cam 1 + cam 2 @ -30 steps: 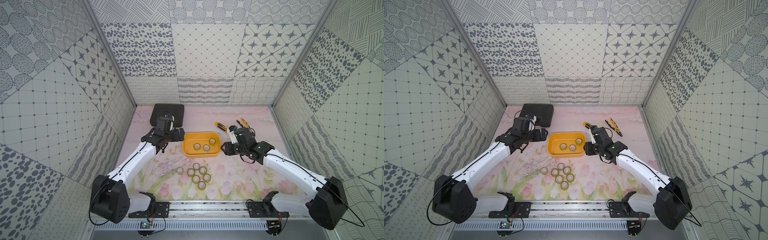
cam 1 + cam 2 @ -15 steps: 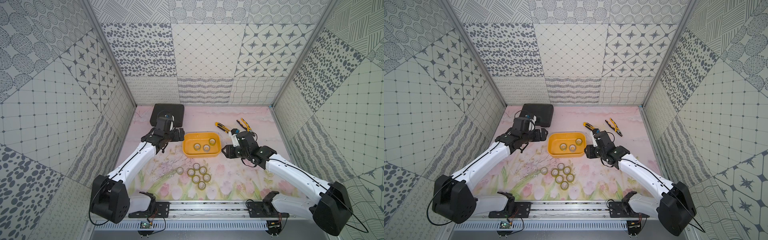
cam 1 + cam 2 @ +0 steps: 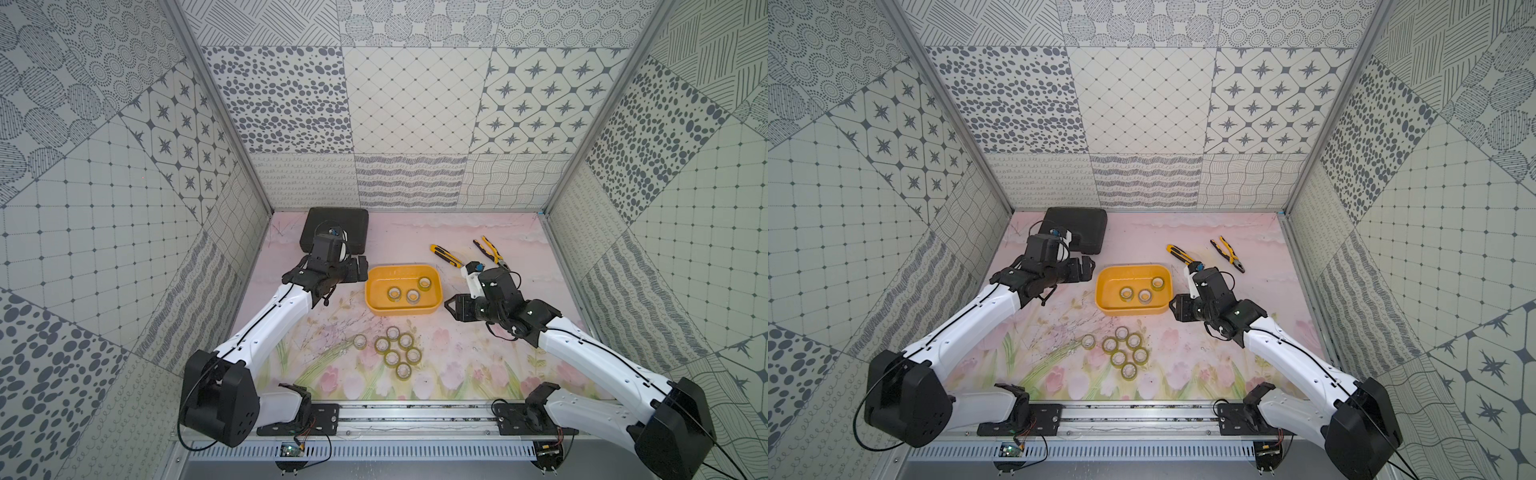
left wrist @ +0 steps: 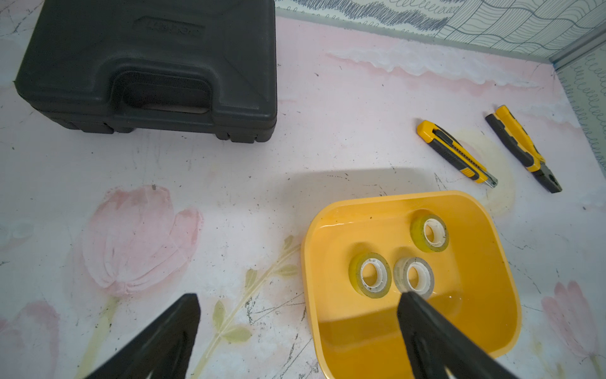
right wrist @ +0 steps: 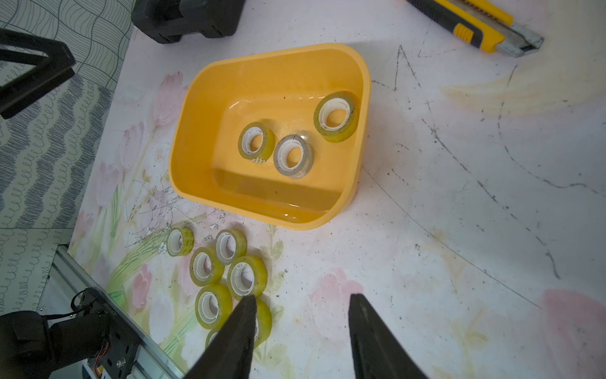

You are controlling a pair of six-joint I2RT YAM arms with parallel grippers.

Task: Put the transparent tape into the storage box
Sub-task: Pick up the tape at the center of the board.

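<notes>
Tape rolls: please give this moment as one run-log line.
box: three rolls | table: seven rolls | left hand: open, empty | right hand: open, empty

"Can any writing be read in these views?"

"None clearly. The black case (image 4: pixel 147 65) has a raised mark moulded into its top face, apart from the handle recess (image 4: pixel 164 95). It shows in the left wrist view, but the letters are too faint to make out."

"Anything on the tape?"

"One tape roll (image 5: pixel 256 141) lying in the yellow tub (image 5: pixel 196 98) has small dark print on its outer side. In the right wrist view it is too small to read."

"And on the robot itself?"

"A black bracket (image 5: pixel 108 311) on its mount bears a short line of white lettering, too blurred to read."
</notes>
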